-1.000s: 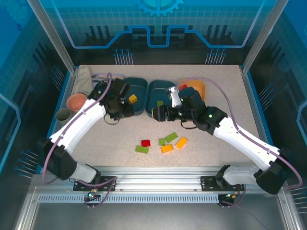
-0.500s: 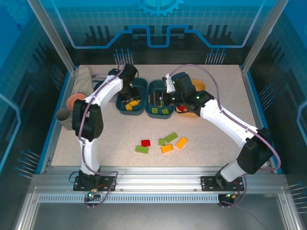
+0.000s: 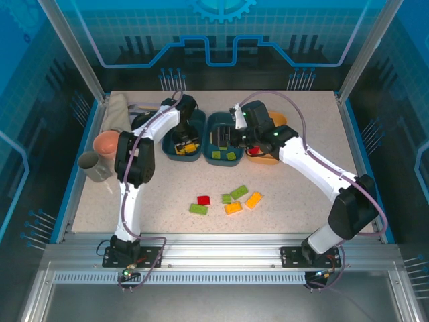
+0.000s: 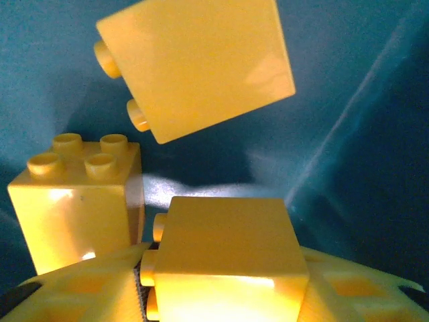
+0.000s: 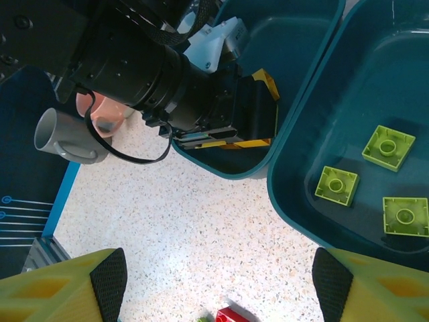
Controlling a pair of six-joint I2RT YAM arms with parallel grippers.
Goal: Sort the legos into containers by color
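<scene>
My left gripper (image 3: 182, 143) is down inside the left dark teal bin (image 3: 199, 121), opening around a yellow brick (image 4: 224, 261). Two more yellow bricks (image 4: 194, 67) (image 4: 77, 194) lie on the bin floor just ahead of it. My right gripper (image 5: 218, 285) hangs open over the middle teal bin (image 5: 295, 201), with nothing between its fingers. That bin holds three light green bricks (image 5: 389, 147). The orange-yellow bin (image 3: 267, 158) is mostly hidden under my right arm. Loose on the table lie a red brick (image 3: 204, 200), three green bricks (image 3: 198, 209) and two orange bricks (image 3: 232, 208).
A pink cup (image 3: 106, 143) and a grey cup (image 3: 94, 166) stand at the table's left edge, with a beige cloth (image 3: 117, 109) behind them. Both arms crowd the bins at the back. Open tabletop lies around the loose bricks.
The left arm swung back and lowered its gripper into the left teal bin. The right gripper pulled back over the middle bin, where more green bricks now show.
</scene>
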